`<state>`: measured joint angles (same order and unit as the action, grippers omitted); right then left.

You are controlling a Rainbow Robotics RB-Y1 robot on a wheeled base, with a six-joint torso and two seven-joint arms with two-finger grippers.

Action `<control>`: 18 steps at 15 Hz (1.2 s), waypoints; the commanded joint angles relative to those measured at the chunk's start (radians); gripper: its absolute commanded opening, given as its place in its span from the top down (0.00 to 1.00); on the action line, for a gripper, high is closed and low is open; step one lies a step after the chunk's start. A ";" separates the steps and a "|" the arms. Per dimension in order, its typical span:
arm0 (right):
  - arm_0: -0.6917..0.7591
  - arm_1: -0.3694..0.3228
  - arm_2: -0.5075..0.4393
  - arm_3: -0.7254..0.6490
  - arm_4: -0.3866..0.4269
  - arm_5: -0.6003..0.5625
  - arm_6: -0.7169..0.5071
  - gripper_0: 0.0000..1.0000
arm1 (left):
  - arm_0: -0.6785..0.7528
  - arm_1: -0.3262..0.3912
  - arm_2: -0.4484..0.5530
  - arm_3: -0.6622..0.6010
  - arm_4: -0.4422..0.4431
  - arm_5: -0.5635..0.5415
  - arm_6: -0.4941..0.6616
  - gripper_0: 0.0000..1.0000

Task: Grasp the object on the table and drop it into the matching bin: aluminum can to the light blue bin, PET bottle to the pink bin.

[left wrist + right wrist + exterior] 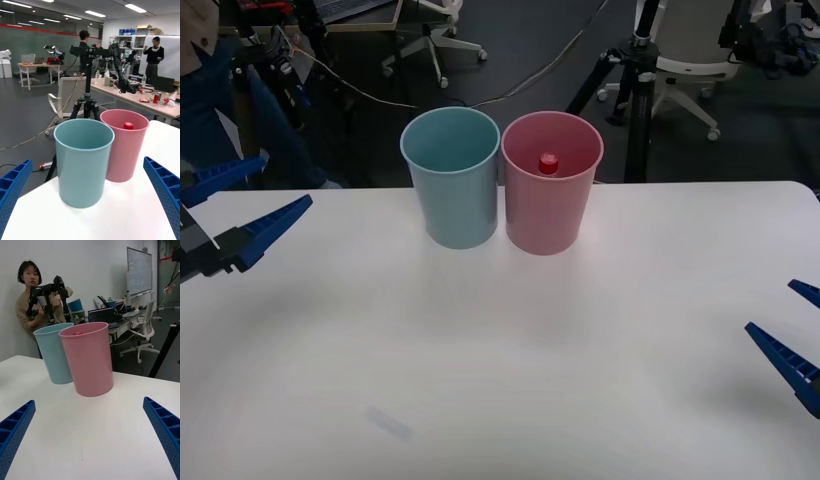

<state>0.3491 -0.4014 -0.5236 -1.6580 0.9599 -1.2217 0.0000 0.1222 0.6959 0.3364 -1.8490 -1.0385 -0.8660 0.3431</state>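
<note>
— Now, where's the bottle (548, 163)?
— Inside the pink bin (550, 210), upright; just the red cap poking up, below the rim.
— And the blue bin (452, 195)?
— Touching the pink bin's side, on the robot's left of it. Both standing on the table (500, 350), toward its far edge.
— Left gripper (235, 215)?
— Well to the left of the pink bin, hanging over the table's left edge. Spread wide, holding nothing.
— Seen from its wrist?
— Blue fingers (13, 187) apart at both corners, blue bin nearest, pink bin (125, 150) just behind with the red cap (128, 125) showing.
— Right gripper (795, 335)?
— Well to the right of the pink bin and nearer the robot, at the table's right edge. Also gaping, empty.
— From its wrist?
— Fingers (165, 431) wide apart, pink bin (88, 360) ahead, blue bin (54, 352) beyond it.
</note>
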 commanded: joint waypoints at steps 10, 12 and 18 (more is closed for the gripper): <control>0.000 0.000 0.000 0.000 0.000 0.000 0.000 0.00 | 0.344 -0.274 0.096 -0.062 0.049 -0.084 -0.406 0.00; 0.000 0.000 0.000 0.000 0.000 0.000 0.000 0.00 | 0.392 -0.285 0.095 -0.062 0.081 -0.091 -0.438 0.00; 0.000 0.000 0.000 0.000 0.000 0.000 0.000 0.00 | 0.442 -0.285 0.096 -0.062 0.126 -0.093 -0.447 0.00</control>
<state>0.3491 -0.4014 -0.5236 -1.6581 0.9599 -1.2217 0.0000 0.5636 0.4111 0.4328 -1.9115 -0.9131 -0.9591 -0.1041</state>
